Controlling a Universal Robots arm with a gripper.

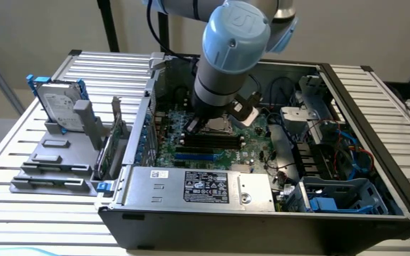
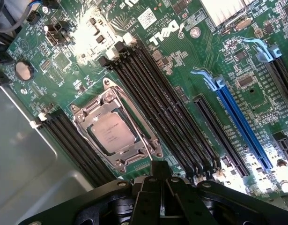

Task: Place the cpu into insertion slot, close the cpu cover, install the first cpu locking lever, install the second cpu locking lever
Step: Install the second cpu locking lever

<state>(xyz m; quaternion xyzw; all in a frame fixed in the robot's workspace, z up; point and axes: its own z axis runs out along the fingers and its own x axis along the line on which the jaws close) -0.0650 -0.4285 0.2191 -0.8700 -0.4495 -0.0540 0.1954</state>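
cpu [image 2: 113,132]: seated in insertion slot [image 2: 116,129], on green motherboard [image 2: 181,61]. cpu cover [image 2: 134,112]: appears folded down around the chip. locking levers: state unclear, judged possibly outstanding. memory slots [image 2: 162,103]: just beside socket. gripper [image 2: 160,187]: above socket edge, holds nothing visible; fingers closed.

Lab bench: slatted metal table [image 1: 376,112], opened PC case [image 1: 262,226], hard drive [image 1: 57,106]
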